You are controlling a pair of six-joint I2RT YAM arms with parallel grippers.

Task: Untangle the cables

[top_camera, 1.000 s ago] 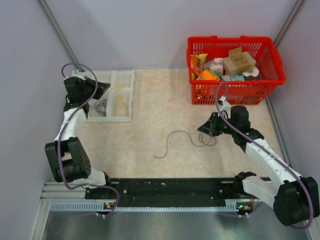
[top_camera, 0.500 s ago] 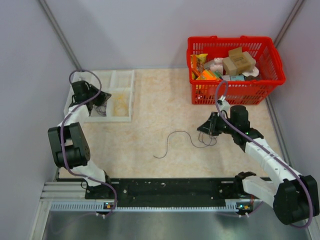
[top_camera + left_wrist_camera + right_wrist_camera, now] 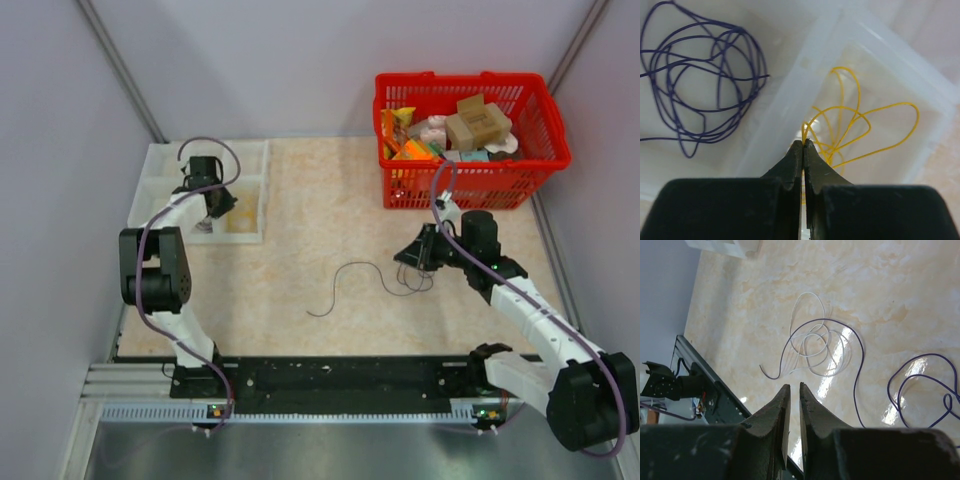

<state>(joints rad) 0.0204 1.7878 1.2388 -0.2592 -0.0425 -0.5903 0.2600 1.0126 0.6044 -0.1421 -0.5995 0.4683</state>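
Observation:
My left gripper [image 3: 218, 207] is over the white tray [image 3: 262, 190]. In the left wrist view the left gripper [image 3: 803, 143] is shut on a looped yellow cable [image 3: 855, 122] that lies in the tray's right compartment. A coil of dark purple cables [image 3: 705, 85] lies in the left compartment. My right gripper [image 3: 406, 258] hovers above a small tangle [image 3: 415, 280] on the table. In the right wrist view the right gripper [image 3: 791, 385] has its jaws almost together with nothing between them, and the tangle of whitish and purple cables [image 3: 812, 346] lies just ahead.
A single dark strand [image 3: 350, 268] curves across the middle of the table, and another purple loop [image 3: 935, 390] lies right of the tangle. A red basket [image 3: 470, 186] full of packages stands at the back right. The black rail [image 3: 340, 375] runs along the near edge.
My left gripper has moved down towards the tray and turned. The right arm and the cables on the table have not moved.

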